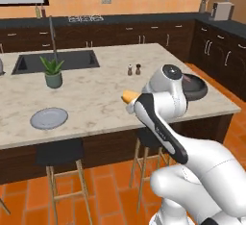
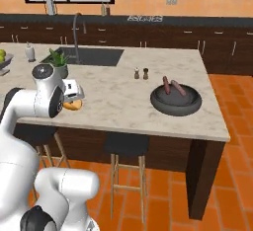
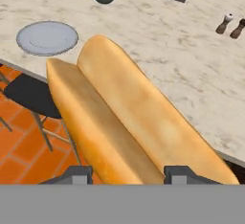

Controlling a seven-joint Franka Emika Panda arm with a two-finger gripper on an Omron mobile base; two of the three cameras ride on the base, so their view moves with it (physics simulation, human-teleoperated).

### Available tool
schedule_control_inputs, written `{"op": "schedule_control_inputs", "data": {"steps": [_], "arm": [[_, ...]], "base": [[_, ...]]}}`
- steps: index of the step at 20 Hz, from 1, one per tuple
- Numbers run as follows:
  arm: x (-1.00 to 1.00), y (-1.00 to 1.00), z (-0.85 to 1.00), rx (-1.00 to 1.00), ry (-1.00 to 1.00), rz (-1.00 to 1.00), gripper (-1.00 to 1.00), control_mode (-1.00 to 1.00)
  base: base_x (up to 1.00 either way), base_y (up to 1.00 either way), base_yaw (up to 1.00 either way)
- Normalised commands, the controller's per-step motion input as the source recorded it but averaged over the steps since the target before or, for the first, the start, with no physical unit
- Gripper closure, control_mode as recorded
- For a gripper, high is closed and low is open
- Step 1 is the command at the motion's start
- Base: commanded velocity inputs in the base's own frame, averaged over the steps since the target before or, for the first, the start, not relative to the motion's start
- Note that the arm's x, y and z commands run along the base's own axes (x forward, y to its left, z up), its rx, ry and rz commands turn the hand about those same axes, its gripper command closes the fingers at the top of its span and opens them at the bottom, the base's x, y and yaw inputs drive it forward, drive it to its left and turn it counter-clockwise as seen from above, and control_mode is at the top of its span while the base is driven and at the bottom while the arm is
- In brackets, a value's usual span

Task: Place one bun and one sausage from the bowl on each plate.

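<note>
With the pincer (image 3: 127,173) clamped on one bun (image 3: 129,127) above the bench (image 1: 96,99) edge, the grey plate (image 1: 49,118) is bare, two sausages (image 2: 174,87) remain in the bowl (image 2: 176,101), so no placement is complete.

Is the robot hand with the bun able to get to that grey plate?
Probably yes. The fingers hold the bun, and the marble counter between it and the grey plate looks bare; the potted plant stands farther back.
</note>
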Motion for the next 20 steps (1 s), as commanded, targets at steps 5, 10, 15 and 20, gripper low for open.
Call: {"op": "schedule_control_inputs", "data": {"steps": [5,10,15,20], "arm": [[0.0,0.0,0.0,0.0,0.0,0.0,1.0,1.0],[0.0,0.0,0.0,0.0,0.0,0.0,1.0,1.0],[0.73,0.76,-0.53,-0.01,0.14,0.0,1.0,-1.0],[0.23,0.0,-1.0,-0.02,0.16,0.04,1.0,-1.0]], "base": [[0.45,1.0,-0.06],[0.94,1.0,-0.03],[0.0,0.0,0.0],[0.0,0.0,0.0]]}}
